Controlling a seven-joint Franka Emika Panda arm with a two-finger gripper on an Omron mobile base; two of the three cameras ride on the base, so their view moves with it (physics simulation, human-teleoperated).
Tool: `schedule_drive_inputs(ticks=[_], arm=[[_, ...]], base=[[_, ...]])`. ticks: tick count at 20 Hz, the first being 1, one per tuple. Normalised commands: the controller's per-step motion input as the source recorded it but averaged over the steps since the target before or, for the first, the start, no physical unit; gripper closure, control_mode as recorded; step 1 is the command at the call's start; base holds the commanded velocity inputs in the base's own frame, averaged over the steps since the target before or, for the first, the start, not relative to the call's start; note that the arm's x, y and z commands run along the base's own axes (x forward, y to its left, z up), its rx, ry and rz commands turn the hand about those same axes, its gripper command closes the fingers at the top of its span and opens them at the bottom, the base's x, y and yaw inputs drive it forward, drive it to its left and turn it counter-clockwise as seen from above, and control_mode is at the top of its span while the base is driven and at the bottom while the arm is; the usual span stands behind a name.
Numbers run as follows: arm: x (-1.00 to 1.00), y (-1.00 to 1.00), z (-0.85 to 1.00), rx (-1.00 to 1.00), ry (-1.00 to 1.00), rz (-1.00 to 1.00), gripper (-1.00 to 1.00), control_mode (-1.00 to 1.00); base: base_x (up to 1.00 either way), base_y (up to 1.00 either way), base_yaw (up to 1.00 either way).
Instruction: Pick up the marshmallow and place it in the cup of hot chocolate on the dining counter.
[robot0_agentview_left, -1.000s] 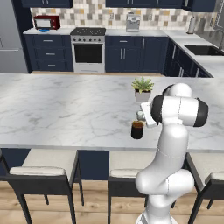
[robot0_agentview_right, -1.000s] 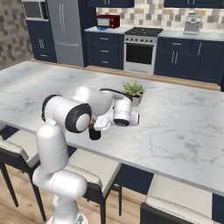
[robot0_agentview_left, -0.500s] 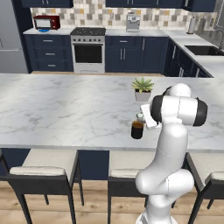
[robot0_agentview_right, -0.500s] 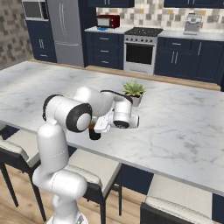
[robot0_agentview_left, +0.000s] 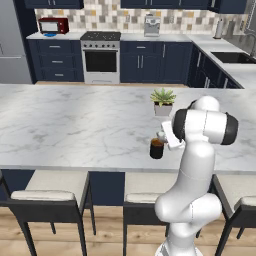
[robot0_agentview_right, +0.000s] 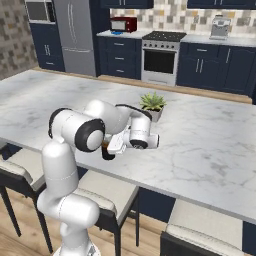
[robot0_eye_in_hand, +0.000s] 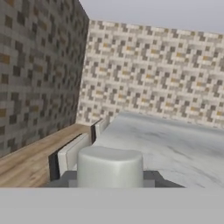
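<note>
A: Marshmallow (robot0_eye_in_hand: 109, 167), item one: white squat cylinder, held between the dark fingertips (robot0_eye_in_hand: 65, 177) of the gripper (robot0_eye_in_hand: 109, 178), which is clamped on it; its short axis runs across the fingers.

B: Arm pose?

A: Rises at the near edge of the dining counter (robot0_agentview_left: 70, 125), elbow high, forearm folded level, hand by the cup.

B: Next item?

A: Cup of hot chocolate (robot0_agentview_left: 157, 148): dark, upright, brown top, near the counter's near edge, beside the hand.

B: Beyond?

A: Potted plant (robot0_agentview_left: 163, 101), farther back; red microwave (robot0_agentview_left: 53, 25) on the far worktop.
</note>
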Motion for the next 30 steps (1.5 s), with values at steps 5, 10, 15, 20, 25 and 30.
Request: schedule_drive_inputs(ticks=[5,10,15,20,25,30], arm=[[-0.15,0.0,-0.02,0.0,0.0,0.0,1.0,-1.0],[0.21,0.21,-0.07,0.0,0.0,0.0,-1.0,-1.0],[0.1,0.28,0.0,-0.01,0.01,0.0,-1.0,-1.0],[-0.09,0.0,0.03,0.0,0.0,0.0,-1.0,-1.0],[-0.02,0.0,0.05,0.0,0.0,0.0,-1.0,-1.0],[-0.03,-0.22,0.18,0.0,0.0,0.0,-1.0,-1.0]], base=[[0.0,0.0,0.0],[0.0,0.0,0.0],[0.0,0.0,0.0],[0.0,0.0,0.0],[0.0,0.0,0.0],[0.0,0.0,0.0]])
